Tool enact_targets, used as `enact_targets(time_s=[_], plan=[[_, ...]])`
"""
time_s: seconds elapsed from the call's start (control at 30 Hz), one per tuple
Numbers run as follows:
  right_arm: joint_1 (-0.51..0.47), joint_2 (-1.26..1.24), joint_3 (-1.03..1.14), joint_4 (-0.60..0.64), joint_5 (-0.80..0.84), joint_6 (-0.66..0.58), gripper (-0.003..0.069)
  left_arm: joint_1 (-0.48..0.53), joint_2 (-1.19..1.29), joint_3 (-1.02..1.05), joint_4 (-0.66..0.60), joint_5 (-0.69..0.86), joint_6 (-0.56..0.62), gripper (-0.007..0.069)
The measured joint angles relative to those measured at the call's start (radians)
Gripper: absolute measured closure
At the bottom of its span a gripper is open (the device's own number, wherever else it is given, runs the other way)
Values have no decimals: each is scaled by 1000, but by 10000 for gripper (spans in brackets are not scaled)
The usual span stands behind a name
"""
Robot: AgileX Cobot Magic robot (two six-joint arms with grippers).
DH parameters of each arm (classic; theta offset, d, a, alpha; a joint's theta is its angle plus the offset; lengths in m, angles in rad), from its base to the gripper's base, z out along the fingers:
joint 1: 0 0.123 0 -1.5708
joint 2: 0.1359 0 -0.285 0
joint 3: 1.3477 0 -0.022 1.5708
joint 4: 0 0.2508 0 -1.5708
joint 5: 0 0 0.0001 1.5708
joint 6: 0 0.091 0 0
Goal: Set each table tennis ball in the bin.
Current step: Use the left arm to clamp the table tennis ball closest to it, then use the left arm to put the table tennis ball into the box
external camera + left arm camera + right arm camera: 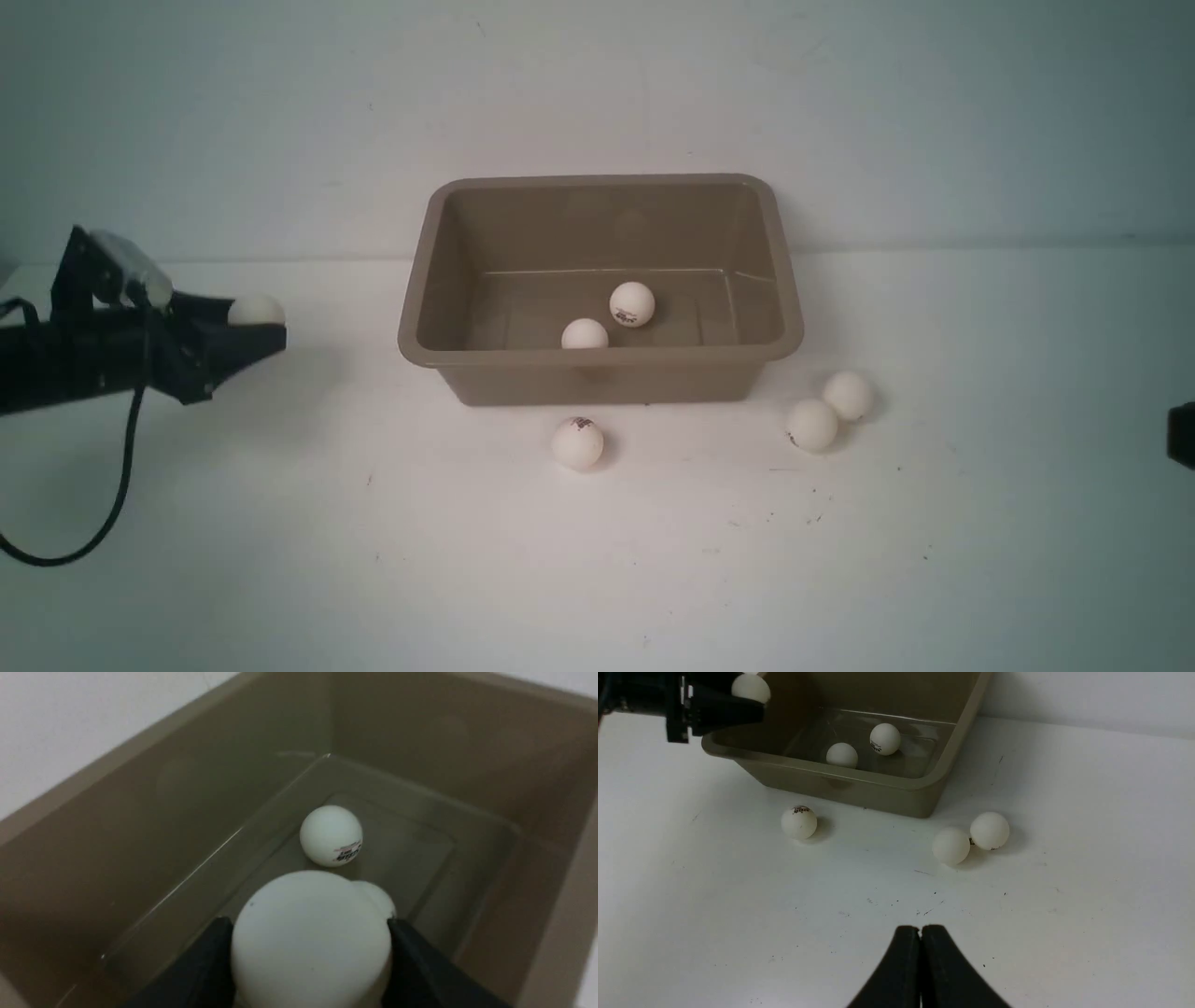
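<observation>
Left pincer (260, 322) pinches a table tennis ball (310, 933) across its widest part, left of the bin (653, 378); right pincer (920, 940) pressed together. Judged light, smooth, thin-shelled: grip gently.

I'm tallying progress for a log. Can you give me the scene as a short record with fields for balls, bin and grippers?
bin: two balls inside
table: three balls in front of the bin
left gripper: shut on a sixth ball, left of the bin
right gripper: shut, empty
not yet in bin: four
</observation>
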Motion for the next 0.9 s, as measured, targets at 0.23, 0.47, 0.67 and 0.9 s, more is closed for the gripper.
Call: enact_targets(time_s=[0.23,0.47,0.67,0.9], plan=[[0,0,0,0,2,0,669,-133,3,-58,-19,-214,-19,271],[0,0,0,0,9,0,669,-139,3,-68,-37,-294,-54,271],[0,0,0,0,9,0,669,-139,3,-68,8,-265,-116,242],[0,0,0,3,9,0,669,-139,3,-68,13,-281,-178,66]])
